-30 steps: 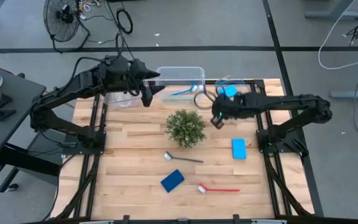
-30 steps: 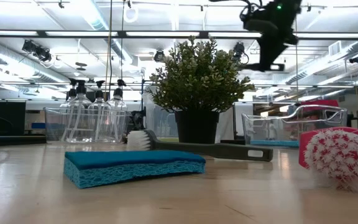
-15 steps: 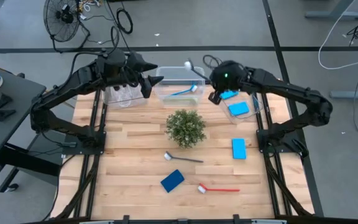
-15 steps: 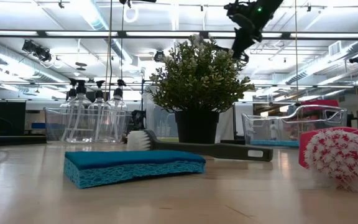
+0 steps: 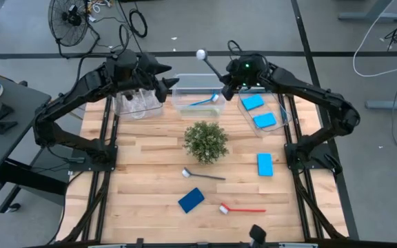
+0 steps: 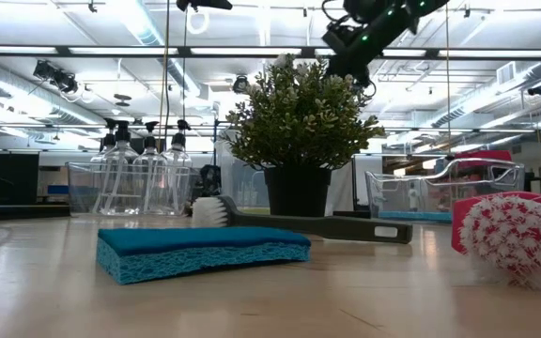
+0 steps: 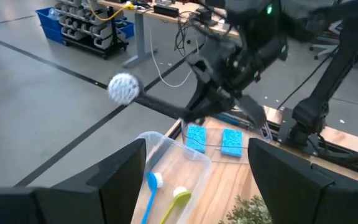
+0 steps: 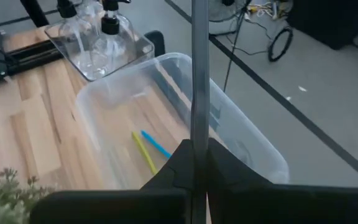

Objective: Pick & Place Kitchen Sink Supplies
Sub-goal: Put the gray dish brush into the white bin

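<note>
A: Item one, right gripper (image 5: 227,84): pinching the dark grey brush (image 5: 210,65), white head out toward eleven o'clock, beyond the surface (image 5: 150,179).

B: And the middle bin (image 5: 185,81)?

A: Directly under it at seven o'clock (you were lower, by the plant (image 5: 206,142), a second ago). Left gripper (image 5: 165,88): spread, empty, at the bin's nine o'clock.
</note>
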